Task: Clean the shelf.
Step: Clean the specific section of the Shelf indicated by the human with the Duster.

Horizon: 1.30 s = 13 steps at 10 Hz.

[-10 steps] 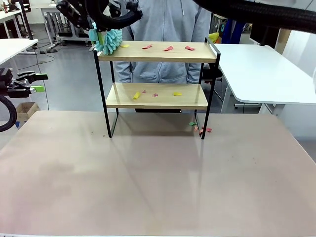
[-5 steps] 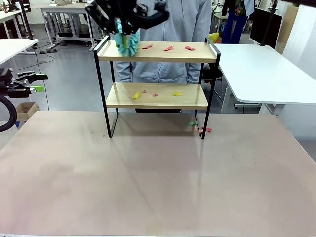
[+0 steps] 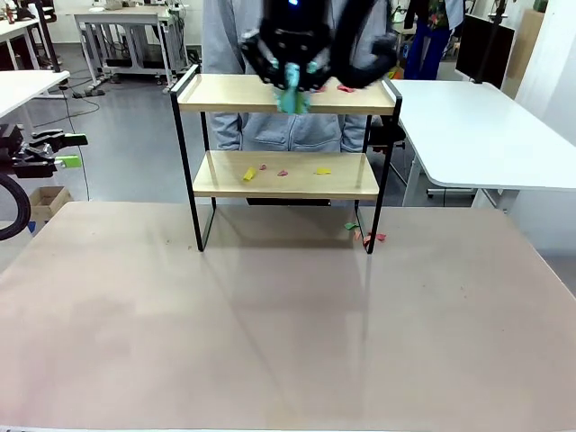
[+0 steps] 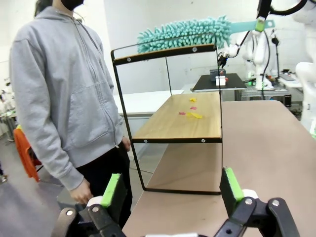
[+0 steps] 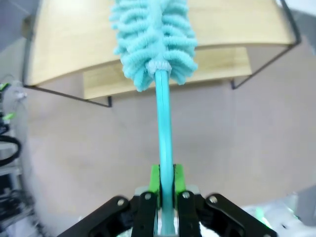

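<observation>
The shelf (image 3: 279, 175) stands mid-table, a two-tier rack with a black frame. My right gripper (image 3: 292, 56), blurred by motion, is over the middle of the top board and shut on a teal fluffy duster (image 3: 290, 97). The duster head (image 5: 153, 39) lies on the top board (image 5: 69, 49), its handle clamped in the right gripper (image 5: 166, 183). A red paper scrap (image 3: 345, 88) lies to the right of the duster. Several coloured scraps (image 3: 283, 172) sit on the lower board. My left gripper (image 4: 171, 190) is open, off the table's left side, facing the shelf (image 4: 173, 123) end-on.
A person in a grey hoodie (image 4: 64, 98) stands close behind the shelf. A few paper scraps (image 3: 364, 235) lie on the table by the shelf's right legs. White tables (image 3: 477, 126) stand to the right and left. The left gripper (image 3: 74, 150) hangs beside the table's left edge.
My right gripper has swept the duster rightward along the top board, from its left end to the middle. The scraps on the left half of that board no longer show.
</observation>
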Motion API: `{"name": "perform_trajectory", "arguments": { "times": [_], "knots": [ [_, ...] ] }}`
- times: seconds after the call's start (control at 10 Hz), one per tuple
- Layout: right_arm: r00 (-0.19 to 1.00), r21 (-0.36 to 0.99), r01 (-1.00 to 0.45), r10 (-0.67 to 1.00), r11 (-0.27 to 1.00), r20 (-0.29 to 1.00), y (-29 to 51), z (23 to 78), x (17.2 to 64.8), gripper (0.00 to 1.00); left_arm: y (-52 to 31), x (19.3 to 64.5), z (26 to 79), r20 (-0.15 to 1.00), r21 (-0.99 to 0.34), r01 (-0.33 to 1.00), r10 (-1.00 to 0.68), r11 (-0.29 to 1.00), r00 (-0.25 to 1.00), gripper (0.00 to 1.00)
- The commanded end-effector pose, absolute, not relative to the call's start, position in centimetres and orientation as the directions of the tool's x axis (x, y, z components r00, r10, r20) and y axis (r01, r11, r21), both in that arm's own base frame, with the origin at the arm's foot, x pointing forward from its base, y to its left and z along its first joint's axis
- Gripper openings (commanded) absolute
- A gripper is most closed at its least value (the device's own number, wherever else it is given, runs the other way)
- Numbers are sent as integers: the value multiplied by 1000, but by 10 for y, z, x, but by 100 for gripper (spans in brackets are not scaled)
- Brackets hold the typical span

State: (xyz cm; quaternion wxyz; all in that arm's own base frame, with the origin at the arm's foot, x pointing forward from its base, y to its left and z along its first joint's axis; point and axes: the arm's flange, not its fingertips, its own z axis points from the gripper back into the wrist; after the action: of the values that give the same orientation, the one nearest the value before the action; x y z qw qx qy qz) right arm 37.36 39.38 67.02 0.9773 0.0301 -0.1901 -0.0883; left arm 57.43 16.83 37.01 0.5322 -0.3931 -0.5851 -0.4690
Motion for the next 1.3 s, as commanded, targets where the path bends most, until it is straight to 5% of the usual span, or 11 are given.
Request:
{"name": "perform_trajectory", "arguments": {
  "times": [0.0,0.4,0.6,0.8,0.9,1.2],
  "knots": [
    [909,108,182,-209,977,360,343,650,358,14,167,573,372,991,136,960,-42,247,-129,100],
    [881,46,324,-319,945,351,276,648,356,14,167,573,372,991,136,960,-42,247,-129,100],
    [802,44,411,-384,911,457,263,662,345,14,167,573,372,991,136,960,-42,247,-129,100],
    [759,92,386,-373,918,534,264,680,334,14,167,573,372,991,136,960,-42,247,-129,100],
    [832,59,356,-345,933,434,269,671,347,14,167,573,372,991,136,960,-42,247,-129,100],
    [832,59,356,-345,933,434,269,671,347,14,167,573,372,991,136,960,-42,247,-129,100]
  ]
}}
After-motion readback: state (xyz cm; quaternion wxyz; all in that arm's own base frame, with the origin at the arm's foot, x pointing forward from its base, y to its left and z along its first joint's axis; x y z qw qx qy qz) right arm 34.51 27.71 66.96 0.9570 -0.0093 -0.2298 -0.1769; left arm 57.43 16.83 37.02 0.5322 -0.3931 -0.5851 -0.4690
